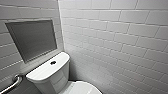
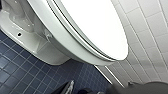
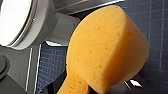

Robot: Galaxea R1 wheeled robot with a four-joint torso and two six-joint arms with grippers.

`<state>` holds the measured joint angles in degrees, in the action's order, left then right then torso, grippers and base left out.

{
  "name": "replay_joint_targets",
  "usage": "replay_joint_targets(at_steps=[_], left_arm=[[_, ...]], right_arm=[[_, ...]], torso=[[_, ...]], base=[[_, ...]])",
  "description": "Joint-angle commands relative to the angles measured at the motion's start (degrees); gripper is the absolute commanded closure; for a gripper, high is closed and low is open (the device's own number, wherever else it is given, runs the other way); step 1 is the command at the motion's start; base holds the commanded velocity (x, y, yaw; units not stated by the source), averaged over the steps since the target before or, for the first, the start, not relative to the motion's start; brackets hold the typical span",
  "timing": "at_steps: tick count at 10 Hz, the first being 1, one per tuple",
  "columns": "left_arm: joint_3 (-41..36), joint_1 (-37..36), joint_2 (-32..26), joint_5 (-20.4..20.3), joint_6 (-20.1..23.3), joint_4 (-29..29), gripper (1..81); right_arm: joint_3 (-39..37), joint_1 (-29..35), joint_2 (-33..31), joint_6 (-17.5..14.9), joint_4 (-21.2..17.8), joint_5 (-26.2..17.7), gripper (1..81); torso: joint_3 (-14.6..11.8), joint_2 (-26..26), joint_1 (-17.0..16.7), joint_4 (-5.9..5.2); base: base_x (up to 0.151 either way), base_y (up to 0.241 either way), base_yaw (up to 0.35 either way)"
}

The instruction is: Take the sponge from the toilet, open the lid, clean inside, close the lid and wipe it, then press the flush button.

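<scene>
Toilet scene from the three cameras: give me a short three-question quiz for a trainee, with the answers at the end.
1. True or false: the lid is raised.
2. Pick one. The sponge is: A) lying on the lid, B) held in the right tool, C) lying on the floor tiles.
3. Short answer: where does the flush button sit?

Key: 1 false, it lies shut on the bowl; 2 B; 3 in the middle of the tank top.
</scene>
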<state>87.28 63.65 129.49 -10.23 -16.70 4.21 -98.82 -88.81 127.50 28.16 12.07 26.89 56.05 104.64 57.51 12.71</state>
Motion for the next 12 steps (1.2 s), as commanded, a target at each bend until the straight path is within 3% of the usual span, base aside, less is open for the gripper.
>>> replay_joint_targets(at_steps=[1, 2, 7, 12], left_arm=[[-1.24, -7.6, 0.33, 4.76, -2.45, 0.01, 1.0], [-1.33, -9.01, 1.65, 5.47, -3.33, 0.01, 1.0], [-0.55, -12.71, 7.0, 6.36, -9.75, 0.11, 1.0], [9.22, -12.8, 15.63, 6.36, -12.13, 0.01, 1.0]], right_arm=[[-1.71, 1.22, -1.0, 0.14, 1.9, -1.58, 81.1], [-1.81, 0.95, -0.82, 0.22, 1.91, -1.58, 81.1], [-3.39, 0.86, -0.91, 0.4, 1.29, -2.45, 81.1], [-3.21, 0.6, -1.08, 0.4, 1.11, -2.28, 81.1]], torso=[[2.22, 0.0, 0.0, 0.0], [0.7, 0.0, 0.0, 0.0], [1.55, 0.0, 0.05, 0.0], [1.58, 0.0, 0.05, 0.0]], base=[[0.0, 0.0, 0.0], [0.0, 0.0, 0.0], [0.0, 0.0, 0.0], [0.0, 0.0, 0.0]])
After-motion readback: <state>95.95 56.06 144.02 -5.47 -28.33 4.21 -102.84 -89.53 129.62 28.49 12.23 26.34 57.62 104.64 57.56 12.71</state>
